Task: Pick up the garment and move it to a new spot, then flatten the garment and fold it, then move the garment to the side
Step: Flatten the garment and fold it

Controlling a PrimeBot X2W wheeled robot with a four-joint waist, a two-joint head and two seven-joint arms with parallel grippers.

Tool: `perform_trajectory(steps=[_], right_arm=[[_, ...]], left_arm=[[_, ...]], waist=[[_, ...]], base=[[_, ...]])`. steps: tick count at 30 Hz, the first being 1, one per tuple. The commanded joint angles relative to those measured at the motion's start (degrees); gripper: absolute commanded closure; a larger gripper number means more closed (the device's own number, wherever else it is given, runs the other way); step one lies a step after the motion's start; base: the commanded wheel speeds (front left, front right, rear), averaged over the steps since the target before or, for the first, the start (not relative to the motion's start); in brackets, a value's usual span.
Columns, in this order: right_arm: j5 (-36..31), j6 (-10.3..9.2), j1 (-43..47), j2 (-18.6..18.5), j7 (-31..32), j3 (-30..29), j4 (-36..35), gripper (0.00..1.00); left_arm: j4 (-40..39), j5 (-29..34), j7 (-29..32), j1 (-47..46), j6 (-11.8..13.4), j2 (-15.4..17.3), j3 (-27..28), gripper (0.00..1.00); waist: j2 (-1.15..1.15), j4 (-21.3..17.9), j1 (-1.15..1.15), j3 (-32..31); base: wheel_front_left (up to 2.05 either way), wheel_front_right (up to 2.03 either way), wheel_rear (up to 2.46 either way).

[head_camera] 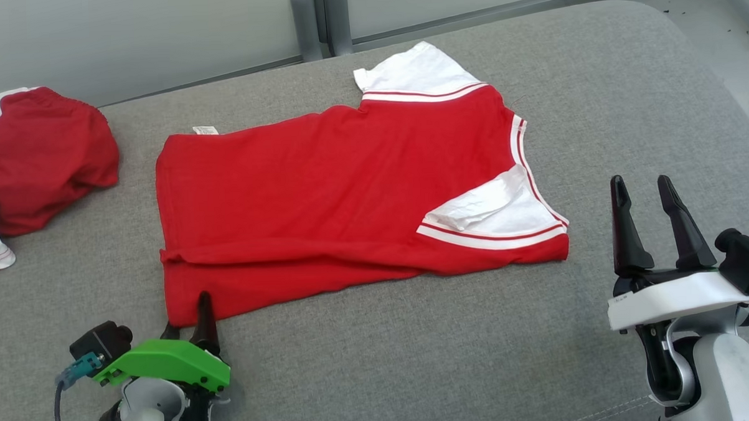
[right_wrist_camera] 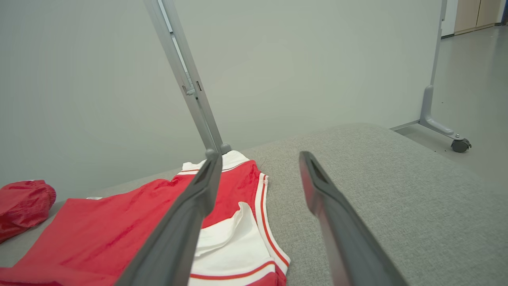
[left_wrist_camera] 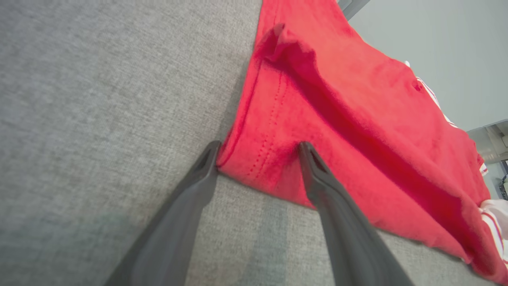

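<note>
The garment [head_camera: 324, 187] is a red T-shirt with white, red-striped sleeves, spread nearly flat on the grey padded table [head_camera: 417, 358]. Its near long edge is folded over in a narrow strip. My left gripper [head_camera: 188, 313] stands open at the shirt's near left corner [left_wrist_camera: 258, 159]; one finger rests on the cloth, the other on the table just outside the hem. My right gripper [head_camera: 646, 216] is open and empty, raised right of the near sleeve [right_wrist_camera: 234, 246], fingers pointing away over the table.
A second red garment with white trim [head_camera: 30, 166] lies bunched at the table's far left. Grey stand posts [head_camera: 318, 19] rise behind the table, and a wheeled stand leg [right_wrist_camera: 444, 131] is on the floor beyond the right end.
</note>
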Motion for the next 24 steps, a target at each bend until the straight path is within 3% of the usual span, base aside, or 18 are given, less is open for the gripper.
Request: perform_trajectory(steps=[1,2,3,4,15,24], right_arm=[[0.23,0.01,-0.21,-0.07,-0.32,-0.14,-0.30,0.00],[0.25,0.01,-0.25,-0.07,-0.41,-0.21,-0.36,0.00],[0.27,0.02,-0.29,-0.07,-0.47,-0.25,-0.41,0.00],[0.28,0.01,-0.34,-0.07,-0.48,-0.31,-0.41,0.00],[1.51,0.02,1.85,-0.08,0.86,-1.50,2.48,0.00],[2.90,0.01,4.36,-0.08,3.45,-0.82,6.99,0.00]], left_arm=[[1.88,-0.91,-0.04,-0.95,0.01,-0.18,0.36,0.24],[2.34,-0.81,-0.46,-1.47,-0.11,-0.26,0.37,0.51],[2.63,-0.84,-0.67,-1.94,-0.47,-0.35,0.21,0.70],[2.78,-0.83,-1.12,-2.37,-0.80,-0.44,0.01,1.00],[-0.28,0.10,-4.32,-1.73,-2.58,-0.22,-1.46,1.00],[-10.30,0.29,-2.80,4.15,-0.89,1.37,-1.79,1.00]], waist=[[0.61,-0.25,0.00,0.46],[0.61,-0.27,0.00,0.55],[0.61,-0.28,0.00,0.63],[0.61,-0.28,0.00,0.68],[0.61,1.24,0.00,0.73],[0.61,3.52,0.00,1.28]], base=[[0.00,0.00,0.00],[0.00,0.00,0.00],[0.00,0.00,0.00],[0.00,0.00,0.00],[0.00,0.00,0.00],[0.00,0.00,0.00]])
